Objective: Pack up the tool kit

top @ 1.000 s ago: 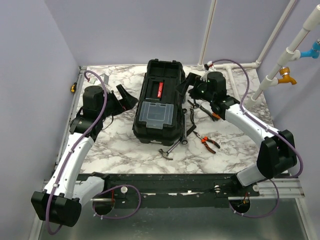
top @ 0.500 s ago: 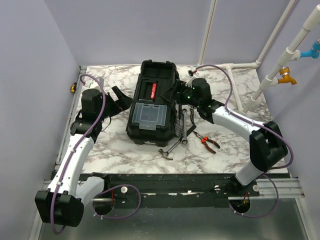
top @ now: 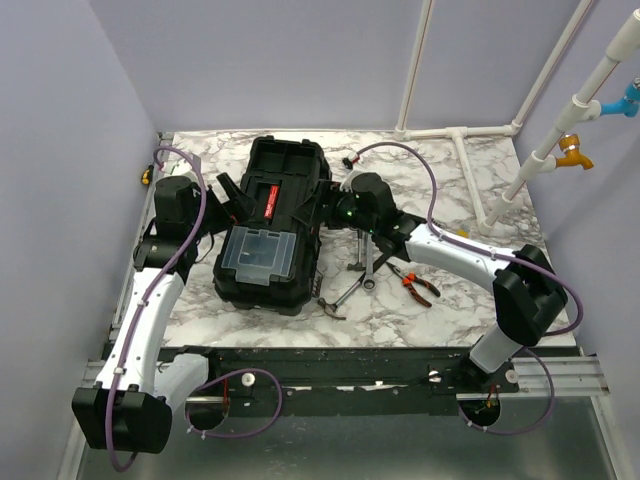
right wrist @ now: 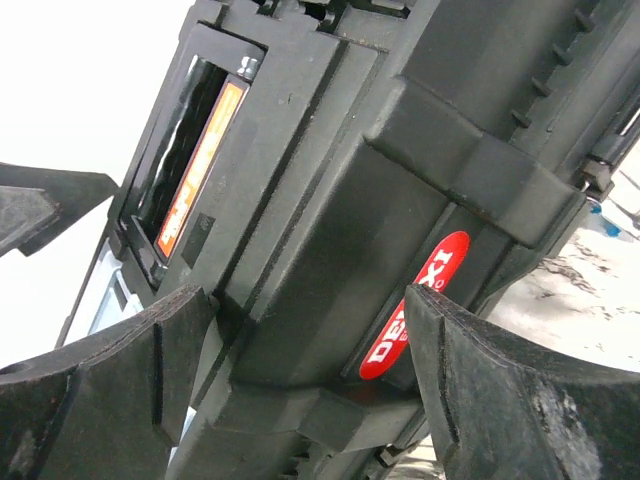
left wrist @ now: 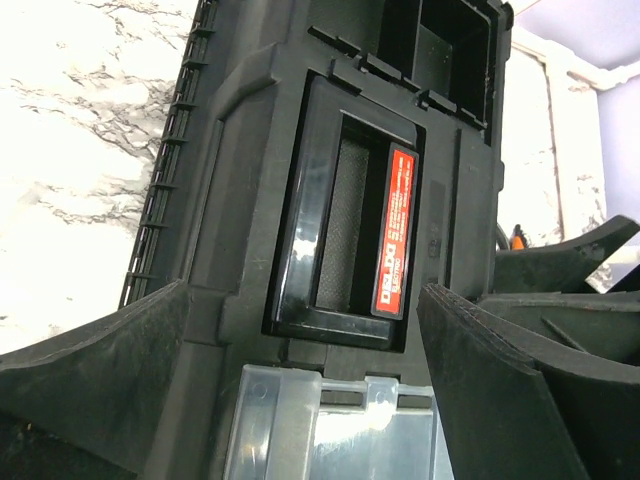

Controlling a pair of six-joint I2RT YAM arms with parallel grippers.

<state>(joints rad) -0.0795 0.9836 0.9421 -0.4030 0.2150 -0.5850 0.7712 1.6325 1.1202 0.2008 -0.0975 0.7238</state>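
Observation:
The black toolbox (top: 268, 228) lies closed on the marble table, slanted left of centre, with a clear lid compartment (top: 256, 253) and a red label by its handle. My left gripper (top: 234, 196) is open at the box's upper left side; in the left wrist view its jaws (left wrist: 310, 390) stand wide over the handle recess (left wrist: 345, 235) and clear lid (left wrist: 330, 430). My right gripper (top: 322, 205) is open against the box's right side; in the right wrist view its jaws (right wrist: 310, 370) straddle the box's side wall (right wrist: 330, 200) with a red logo (right wrist: 415, 305).
Loose tools lie on the table right of the box: a wrench (top: 367, 262), a hammer (top: 340, 297) and orange-handled pliers (top: 415, 283). White pipes (top: 470, 140) run along the back right. The table's left edge (top: 150, 210) is close to the box.
The toolbox has slid and turned to the left, with the right gripper against its right side following it. The left gripper has drawn back left beside the box.

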